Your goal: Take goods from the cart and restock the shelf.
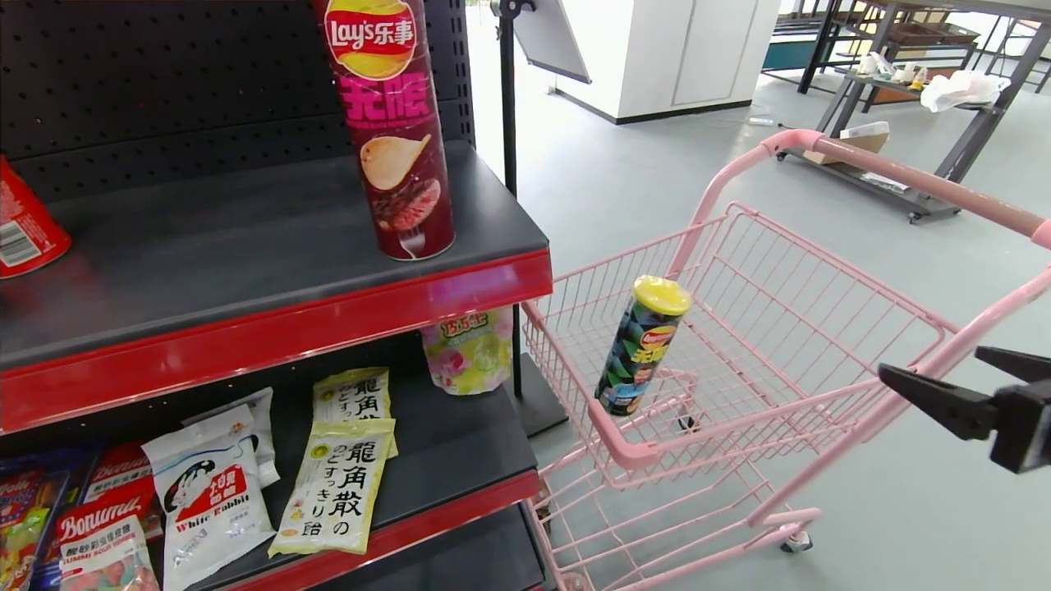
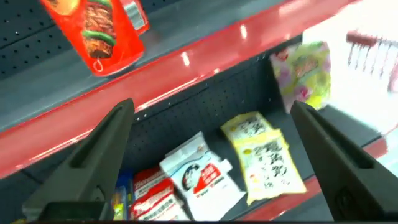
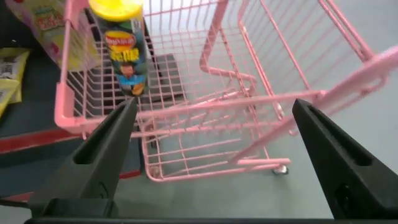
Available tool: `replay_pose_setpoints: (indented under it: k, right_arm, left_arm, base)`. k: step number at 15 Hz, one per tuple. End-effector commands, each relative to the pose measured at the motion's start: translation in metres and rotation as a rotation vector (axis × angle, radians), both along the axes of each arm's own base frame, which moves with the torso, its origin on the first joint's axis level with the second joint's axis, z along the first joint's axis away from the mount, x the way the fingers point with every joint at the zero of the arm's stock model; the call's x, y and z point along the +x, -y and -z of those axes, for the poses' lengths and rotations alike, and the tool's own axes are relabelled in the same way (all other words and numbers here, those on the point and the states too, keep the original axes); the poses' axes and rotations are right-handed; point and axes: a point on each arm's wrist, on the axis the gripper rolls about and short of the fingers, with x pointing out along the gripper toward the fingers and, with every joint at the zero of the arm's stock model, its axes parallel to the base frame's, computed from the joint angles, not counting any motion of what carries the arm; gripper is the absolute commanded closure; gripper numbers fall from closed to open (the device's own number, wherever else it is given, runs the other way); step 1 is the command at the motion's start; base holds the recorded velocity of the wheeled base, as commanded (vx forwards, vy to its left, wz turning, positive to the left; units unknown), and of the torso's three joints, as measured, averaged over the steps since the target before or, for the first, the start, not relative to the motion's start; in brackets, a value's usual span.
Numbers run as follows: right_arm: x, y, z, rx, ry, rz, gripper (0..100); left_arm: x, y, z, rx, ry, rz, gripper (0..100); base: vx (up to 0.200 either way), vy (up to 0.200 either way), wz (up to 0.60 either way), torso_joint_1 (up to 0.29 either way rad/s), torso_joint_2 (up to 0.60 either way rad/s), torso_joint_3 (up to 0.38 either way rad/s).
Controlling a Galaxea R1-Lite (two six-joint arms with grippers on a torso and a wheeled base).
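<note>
Our right tool [image 3: 214,106] hangs spread and empty just outside the cart [image 1: 624,451], facing the green can [image 1: 643,345], which stands in the basket near the corner on the shelf's side. Our left tool [image 2: 212,104], likewise spread and holding nothing, faces the shelf [image 1: 246,246]. On its upper board a maroon can [image 1: 398,131] stands upright, with a red can [image 1: 25,222] farther left. We judge restocking partly done: the green can looks like the last item to lift across.

The cart [image 1: 903,175] stands right of the shelf [image 1: 205,246]. One can [image 1: 643,345] stands in the cart, a second can [image 1: 398,156] up on the shelf. My right pincer [image 1: 929,363] is beside the cart.
</note>
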Motion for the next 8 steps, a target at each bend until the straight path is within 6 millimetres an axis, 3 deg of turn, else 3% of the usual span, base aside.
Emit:
replay_pose_setpoints:
  k: [1,5,8]
  right_arm:
    - [0.060,-0.018,0.019,-0.006,-0.091,-0.105,0]
    - [0.117,-0.044,0.041,0.048,-0.067,-0.154,0]
    - [0.138,-0.063,0.060,0.047,-0.075,-0.193,0]
  left_arm:
    - [-0.006,-0.002,0.002,-0.062,0.040,0.016,0]
    - [-0.006,-0.001,-0.007,-0.168,0.001,0.035,0]
    - [-0.002,0.000,-0.023,-0.217,-0.071,0.037,0]
  base:
    - [0.000,0.000,0.00,0.000,0.00,0.000]
    - [0.000,0.000,0.00,0.000,0.00,0.000]
    - [0.000,0.000,0.00,0.000,0.00,0.000]
